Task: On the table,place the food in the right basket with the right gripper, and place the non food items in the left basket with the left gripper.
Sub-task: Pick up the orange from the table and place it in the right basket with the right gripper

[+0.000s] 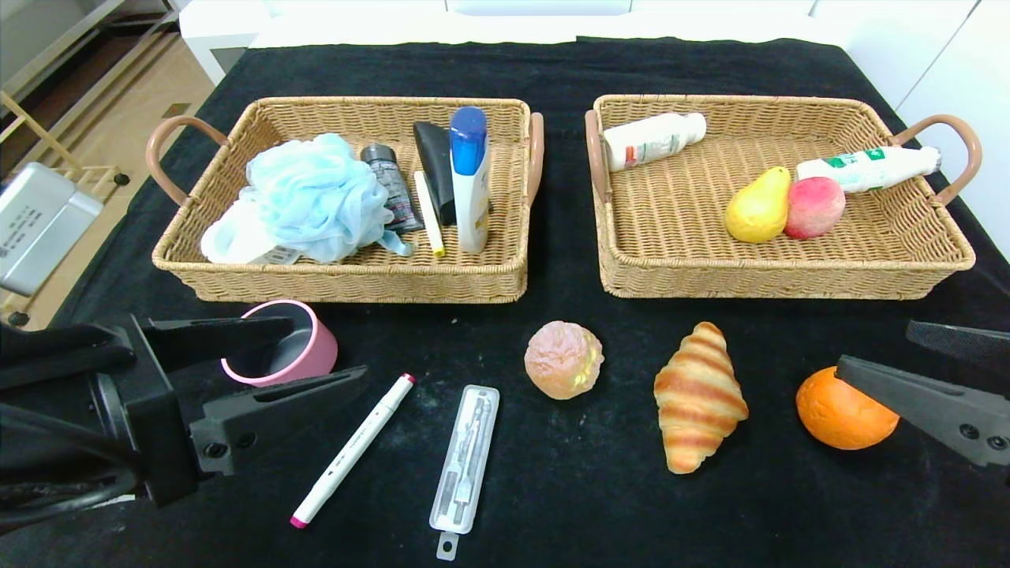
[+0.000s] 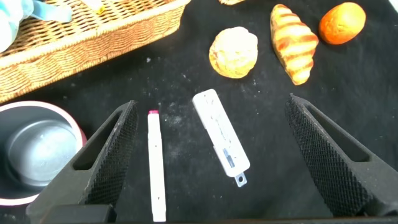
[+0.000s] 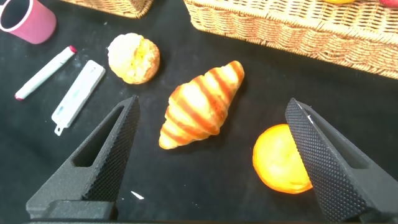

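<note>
On the black table in front of the left basket (image 1: 347, 280) lie a pink cup (image 1: 316, 351), a white marker (image 1: 355, 446) and a clear case (image 1: 467, 457). My left gripper (image 1: 327, 351) hovers open over them, with the marker (image 2: 155, 168) and case (image 2: 221, 137) between its fingers and apart from them. In front of the right basket (image 1: 773, 280) sit a pinkish bun (image 1: 563, 359), a croissant (image 1: 698, 394) and an orange (image 1: 836, 410). My right gripper (image 1: 876, 347) hangs open above the orange (image 3: 280, 158) and beside the croissant (image 3: 199, 106), holding nothing.
The left basket holds a blue bath sponge (image 1: 308, 197), a blue-capped bottle (image 1: 469, 181) and small tubes. In the right basket lie a pear (image 1: 759, 207), a peach (image 1: 814, 207) and two white bottles (image 1: 653, 140). A metal box (image 1: 39, 225) stands off the table's left edge.
</note>
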